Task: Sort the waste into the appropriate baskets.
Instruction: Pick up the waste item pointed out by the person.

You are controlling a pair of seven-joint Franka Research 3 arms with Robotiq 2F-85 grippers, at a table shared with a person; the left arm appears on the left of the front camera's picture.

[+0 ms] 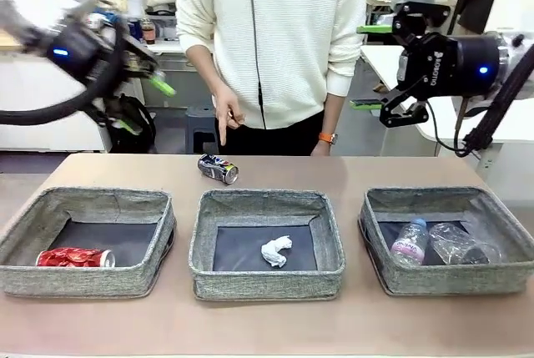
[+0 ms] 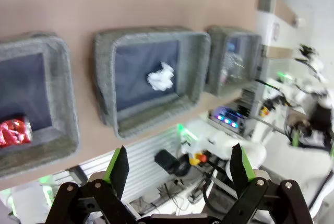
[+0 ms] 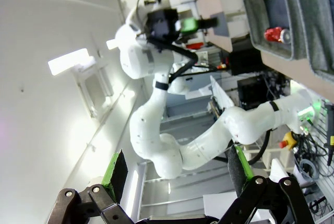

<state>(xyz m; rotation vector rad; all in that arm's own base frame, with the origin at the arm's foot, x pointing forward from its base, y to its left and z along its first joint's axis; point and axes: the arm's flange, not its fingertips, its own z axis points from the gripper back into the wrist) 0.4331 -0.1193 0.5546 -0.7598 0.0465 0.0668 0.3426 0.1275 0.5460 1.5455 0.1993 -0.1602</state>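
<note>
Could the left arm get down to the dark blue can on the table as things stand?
Probably yes: the blue can lies in the open behind the middle basket, and the left gripper is empty, jaws open. The person's hand hanging above it could interfere.

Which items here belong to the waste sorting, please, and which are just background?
Job:
- red can
- blue can
- paper wad
- pink-labelled bottle
- clear bottle
- three baskets

Background:
- black bag
- person's watch
</note>
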